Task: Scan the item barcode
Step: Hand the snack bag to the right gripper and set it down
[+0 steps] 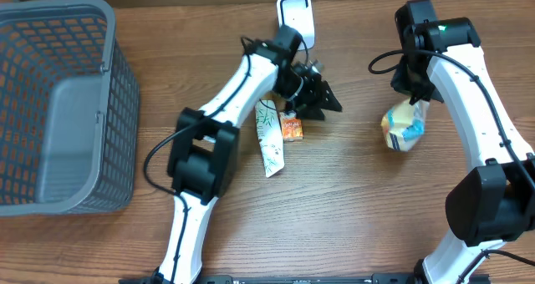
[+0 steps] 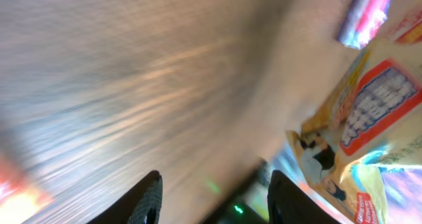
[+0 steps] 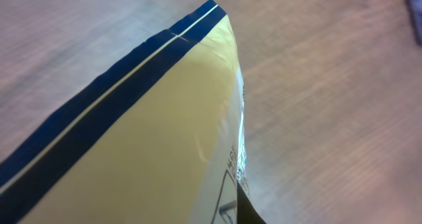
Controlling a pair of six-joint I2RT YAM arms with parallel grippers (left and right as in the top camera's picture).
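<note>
The yellow pouch (image 1: 401,129) is on the right side of the table (image 1: 359,209), well apart from the white scanner (image 1: 295,17). Its long axis slants from the sealed top, under the right gripper (image 1: 415,98), down toward the robot. That gripper is clenched on the top edge. Whether the pouch's base touches the wood I cannot tell.

Only the right wrist view shows the navy seam with its thin pale line running diagonally across the yellow film, plus small print near the bottom. The overhead and left wrist views show blue-and-white printing low on the pouch.

The left gripper (image 2: 217,199) stands released, its fingers (image 2: 146,201) apart with nothing between them, near blurred snack packets (image 2: 376,112).
</note>
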